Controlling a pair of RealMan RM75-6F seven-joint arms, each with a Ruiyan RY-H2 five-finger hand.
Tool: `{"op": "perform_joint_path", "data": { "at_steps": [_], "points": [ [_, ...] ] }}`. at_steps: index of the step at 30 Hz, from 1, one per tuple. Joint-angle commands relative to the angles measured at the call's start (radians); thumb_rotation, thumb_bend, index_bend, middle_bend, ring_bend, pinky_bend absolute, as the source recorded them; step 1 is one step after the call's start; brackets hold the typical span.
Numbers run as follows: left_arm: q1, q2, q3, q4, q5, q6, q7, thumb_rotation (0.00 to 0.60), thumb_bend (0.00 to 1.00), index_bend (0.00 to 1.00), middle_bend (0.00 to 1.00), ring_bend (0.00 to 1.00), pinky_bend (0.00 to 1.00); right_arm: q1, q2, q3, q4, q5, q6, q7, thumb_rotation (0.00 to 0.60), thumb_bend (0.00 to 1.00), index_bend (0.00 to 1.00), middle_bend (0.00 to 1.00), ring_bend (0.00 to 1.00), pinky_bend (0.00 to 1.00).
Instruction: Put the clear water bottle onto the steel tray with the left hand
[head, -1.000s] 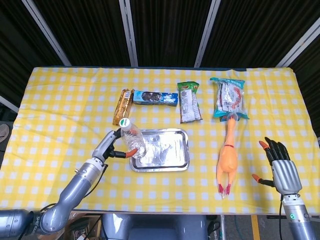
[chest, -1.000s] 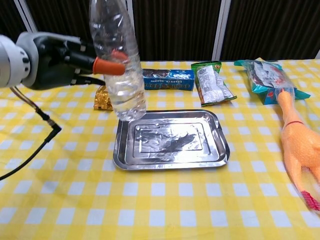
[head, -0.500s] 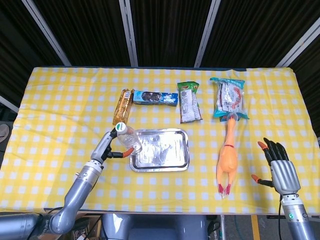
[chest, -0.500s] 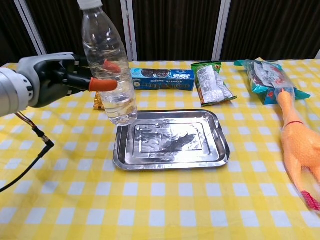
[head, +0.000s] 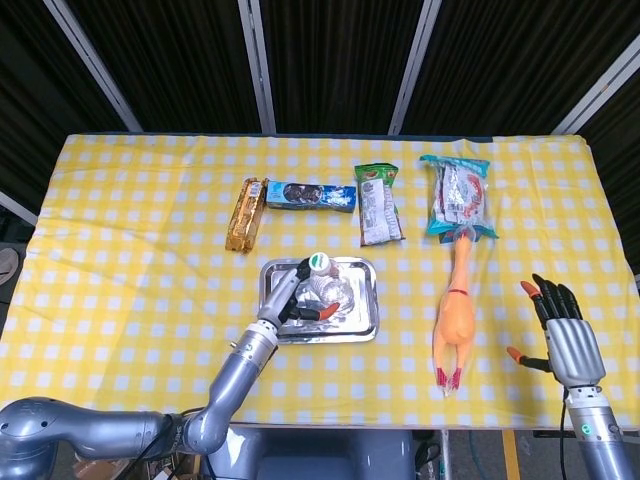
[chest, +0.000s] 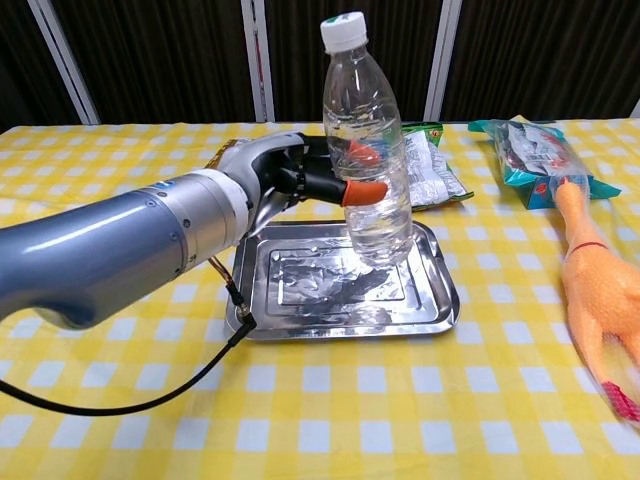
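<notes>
Bottle and arm have swung across within the last second: the clear plastic water bottle (chest: 367, 160) with its white cap, which was out at the left rim of the shiny rectangular steel tray (chest: 300, 322), now stands upright over the tray's middle-right part in the chest view. Its base is still several centimetres above the tray floor. In the head view the bottle (head: 323, 285) sits over the tray (head: 367, 330) near the centre of the frame.

The left hand (chest: 275, 175) has it pinched at mid-body, orange-tipped thumb across the front and the fingers behind, so the grip is firm and nothing has been let go. The grey forearm has come along with it and now fills the left of the chest view.

The right hand (head: 565, 335) rests at the lower right of the head view with its fingers spread and nothing in them, much as it was a second ago.

For the task, the carrying part seems finished: the bottle is over the right place. What looks left is settling the base flat and loosening the fingers without tipping a tall, light bottle. The yellow rubber chicken (head: 457, 310) lies well apart on the checked table (head: 130, 200), so it should not interfere.
</notes>
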Motion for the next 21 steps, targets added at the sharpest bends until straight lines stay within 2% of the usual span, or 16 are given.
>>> {"op": "perform_joint_path", "data": {
  "at_steps": [1,4,7,10,13,17,21],
  "points": [
    [0.067,0.109,0.041,-0.104,0.006,0.033,0.036,0.6,0.48,0.57,0.49,0.01,0.03,-0.002,0.002,-0.006,-0.007,-0.009,0.004,-0.005,0.6,0.05,0.11,0.0,0.0,0.0],
    [0.159,0.255,0.075,-0.203,0.027,0.08,0.032,0.6,0.48,0.57,0.49,0.01,0.03,-0.004,0.0,-0.012,-0.016,-0.022,0.011,-0.017,0.6,0.05,0.11,0.0,0.0,0.0],
    [0.27,0.431,0.091,-0.27,0.08,0.111,-0.038,0.6,0.48,0.57,0.49,0.01,0.03,-0.004,-0.002,-0.016,-0.025,-0.023,0.009,-0.028,0.6,0.05,0.11,0.0,0.0,0.0],
    [0.362,0.584,0.097,-0.287,0.14,0.09,-0.156,0.6,0.48,0.57,0.49,0.01,0.03,-0.003,-0.003,-0.015,-0.032,-0.02,0.004,-0.036,0.6,0.05,0.11,0.0,0.0,0.0],
    [0.421,0.679,0.097,-0.267,0.182,0.055,-0.268,0.6,0.48,0.57,0.5,0.01,0.03,-0.003,-0.002,-0.011,-0.037,-0.016,0.006,-0.037,0.6,0.05,0.11,0.0,0.0,0.0],
    [0.424,0.692,0.095,-0.242,0.222,-0.005,-0.344,0.6,0.48,0.57,0.5,0.01,0.03,-0.002,-0.002,-0.007,-0.037,-0.01,0.005,-0.041,0.6,0.05,0.11,0.0,0.0,0.0],
    [0.35,0.586,0.093,-0.244,0.226,-0.063,-0.315,0.6,0.48,0.57,0.49,0.01,0.03,0.001,-0.003,-0.005,-0.028,0.0,-0.007,-0.042,0.6,0.05,0.11,0.0,0.0,0.0]
  ]
}}
